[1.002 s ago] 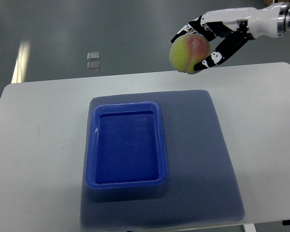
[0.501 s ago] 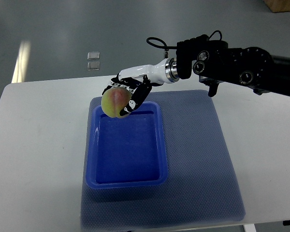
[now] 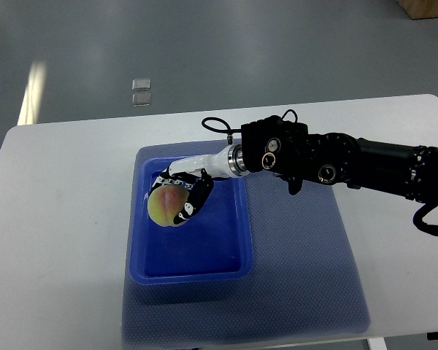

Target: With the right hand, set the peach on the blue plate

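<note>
Reaching in from the right edge, the right hand [image 3: 181, 191] is curling its white and black fingers [image 3: 193, 203] around one round peach [image 3: 167, 205], gripping it over the upper left part of the blue plate [image 3: 241, 240]. The peach is showing smooth yellow-green skin with a reddish blush on top, and it is sitting just under and left of the palm; whether it is touching the plate floor cannot be told. The plate is a single glossy, rectangular tray with rounded corners and raised walls, stretching away below the hand. Beneath it one grey mat [image 3: 306, 277] with a fine woven texture is lying flat, spreading to the right of and below the hand. Both are resting on the pale, smooth surface [image 3: 58, 219] with rounded corners. Behind the hand, the bulky black forearm [image 3: 328, 160] with a looped thin cable [image 3: 217, 124] is crossing above the mat's upper right part. Beyond the hand, on the grey floor, two small clear square pieces [image 3: 140, 91] are lying one above the other.
</note>
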Robot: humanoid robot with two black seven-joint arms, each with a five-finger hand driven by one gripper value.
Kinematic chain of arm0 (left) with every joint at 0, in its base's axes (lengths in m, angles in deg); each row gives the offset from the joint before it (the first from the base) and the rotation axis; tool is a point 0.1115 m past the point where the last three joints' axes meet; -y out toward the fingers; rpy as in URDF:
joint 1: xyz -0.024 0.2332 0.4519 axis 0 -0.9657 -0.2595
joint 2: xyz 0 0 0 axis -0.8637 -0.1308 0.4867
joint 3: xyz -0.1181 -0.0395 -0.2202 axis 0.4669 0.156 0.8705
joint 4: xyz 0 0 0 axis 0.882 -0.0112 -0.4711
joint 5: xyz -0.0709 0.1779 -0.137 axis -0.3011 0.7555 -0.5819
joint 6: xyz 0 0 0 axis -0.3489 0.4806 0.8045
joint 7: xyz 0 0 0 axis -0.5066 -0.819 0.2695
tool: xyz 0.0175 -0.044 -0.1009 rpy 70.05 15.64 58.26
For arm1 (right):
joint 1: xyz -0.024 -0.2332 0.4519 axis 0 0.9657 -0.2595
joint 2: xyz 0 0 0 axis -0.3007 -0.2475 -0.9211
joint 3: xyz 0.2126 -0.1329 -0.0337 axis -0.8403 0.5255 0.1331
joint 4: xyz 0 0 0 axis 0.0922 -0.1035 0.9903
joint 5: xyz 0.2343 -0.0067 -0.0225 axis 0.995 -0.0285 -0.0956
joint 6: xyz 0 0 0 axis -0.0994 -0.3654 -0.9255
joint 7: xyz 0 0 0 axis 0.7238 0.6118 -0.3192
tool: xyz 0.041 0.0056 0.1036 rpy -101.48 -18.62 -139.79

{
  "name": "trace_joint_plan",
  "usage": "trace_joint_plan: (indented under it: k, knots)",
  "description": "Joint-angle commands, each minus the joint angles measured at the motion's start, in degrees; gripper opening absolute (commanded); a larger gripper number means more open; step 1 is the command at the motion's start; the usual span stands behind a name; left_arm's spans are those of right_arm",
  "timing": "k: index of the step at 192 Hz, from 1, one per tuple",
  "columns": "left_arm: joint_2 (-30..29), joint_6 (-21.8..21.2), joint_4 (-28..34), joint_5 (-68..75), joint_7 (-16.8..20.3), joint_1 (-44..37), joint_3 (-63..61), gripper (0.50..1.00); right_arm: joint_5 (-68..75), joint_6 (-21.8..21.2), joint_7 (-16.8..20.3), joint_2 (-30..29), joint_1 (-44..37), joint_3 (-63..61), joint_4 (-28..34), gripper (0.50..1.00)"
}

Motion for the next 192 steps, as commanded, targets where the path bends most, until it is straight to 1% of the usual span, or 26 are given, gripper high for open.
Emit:
trace_joint_plan:
  k: [1,4,14,15,19,37,38,44,57,62,64,71,80,81,83,107,108,127,152,153,163,164,176,185,186,192]
  knots:
    - [0.0,0.0,0.1,0.0,0.0,0.0,0.0,1.000,-1.9,0.2,0.0,0.0,0.6,0.1,-1.5,0.596]
    - [0.0,0.0,0.1,0.0,0.0,0.0,0.0,1.000,-2.5,0.2,0.0,0.0,0.7,0.3,-1.8,0.611]
    - [0.0,0.0,0.1,0.0,0.0,0.0,0.0,1.000,-2.5,0.2,0.0,0.0,0.7,0.3,-1.8,0.611]
    - [0.0,0.0,0.1,0.0,0.0,0.0,0.0,1.000,-3.8,0.2,0.0,0.0,1.2,0.6,-2.2,0.661]
    - [0.0,0.0,0.0,0.0,0.1,0.0,0.0,1.000,-4.0,0.2,0.0,0.0,1.4,0.8,-2.2,0.676]
    - [0.0,0.0,0.0,0.1,0.0,0.0,0.0,1.000,-4.0,0.2,0.0,0.0,1.7,0.8,-2.2,0.686]
    - [0.0,0.0,0.0,0.0,0.0,0.0,0.0,1.000,-4.0,0.2,0.0,0.0,1.9,0.8,-2.2,0.725]
    - [0.0,0.0,0.0,0.1,0.0,0.0,0.0,1.000,-4.0,0.2,0.0,0.0,2.1,0.8,-2.2,0.752]
    - [0.0,0.0,0.0,0.0,0.1,0.0,0.0,1.000,-4.0,0.2,0.0,0.0,2.2,0.7,-2.2,0.758]
    - [0.0,0.0,0.0,0.0,0.0,0.0,0.0,1.000,-4.0,0.2,0.0,0.0,2.2,0.6,-2.3,0.791]
    - [0.0,0.0,0.0,0.0,0.0,0.0,0.0,1.000,-4.0,0.2,0.0,0.0,2.2,0.6,-2.3,0.791]
    - [0.0,0.0,0.0,0.0,0.0,0.0,0.0,1.000,-3.9,0.2,0.0,0.0,2.2,0.4,-2.3,0.854]
    - [0.0,0.0,0.0,0.0,0.0,0.0,0.0,1.000,-3.9,0.2,0.0,0.0,2.2,0.4,-2.3,0.854]
    - [0.0,0.0,0.0,0.0,0.0,0.0,0.0,1.000,-3.7,0.2,0.0,0.0,2.1,0.3,-2.3,0.894]
    - [0.0,0.0,0.0,0.0,0.0,0.0,0.0,1.000,-3.7,0.2,0.0,0.0,2.1,0.2,-2.3,0.899]
    - [0.0,0.0,0.1,0.0,0.0,0.0,0.0,1.000,-3.5,0.2,0.0,0.0,1.9,-0.1,-2.3,0.913]
    - [0.0,0.0,0.1,0.1,0.0,0.0,0.0,1.000,-3.3,0.2,0.0,0.0,1.6,-0.1,-2.3,0.927]
    - [0.0,0.0,0.0,0.0,0.0,0.0,0.0,1.000,-3.1,0.1,0.0,0.0,1.4,-0.2,-2.2,0.928]
    - [0.0,0.0,0.0,0.0,0.0,0.0,0.0,1.000,-2.9,0.1,0.0,2.3,-0.6,-0.9,-2.2,0.930]
    - [0.0,0.0,0.0,0.0,0.0,0.0,0.0,1.000,-2.5,0.1,0.0,3.9,-1.9,-3.4,-2.1,0.930]
    - [0.0,0.0,0.0,0.0,0.0,0.0,0.0,1.000,-2.5,0.1,0.0,3.9,-1.9,-3.4,-2.1,0.930]
    - [0.0,0.0,0.0,0.0,0.0,0.0,0.0,1.000,-1.8,-0.3,0.0,6.1,-2.4,-7.4,-2.1,0.930]
    - [0.0,0.0,0.0,0.0,0.0,0.0,0.0,1.000,-0.7,-0.4,-0.1,8.9,-2.3,-12.7,-1.9,0.930]
    - [0.0,0.0,0.0,0.0,0.0,0.0,0.0,1.000,-0.7,-0.4,-0.1,8.9,-2.3,-12.7,-1.9,0.930]
    - [0.0,0.0,-0.1,0.1,0.0,0.0,-0.1,1.000,0.5,-0.4,-0.4,10.9,-1.7,-17.4,-1.8,0.930]
    - [0.0,0.0,-0.1,0.1,0.0,0.0,-0.1,1.000,1.1,-0.5,-0.5,11.4,-1.4,-19.6,-1.8,0.930]
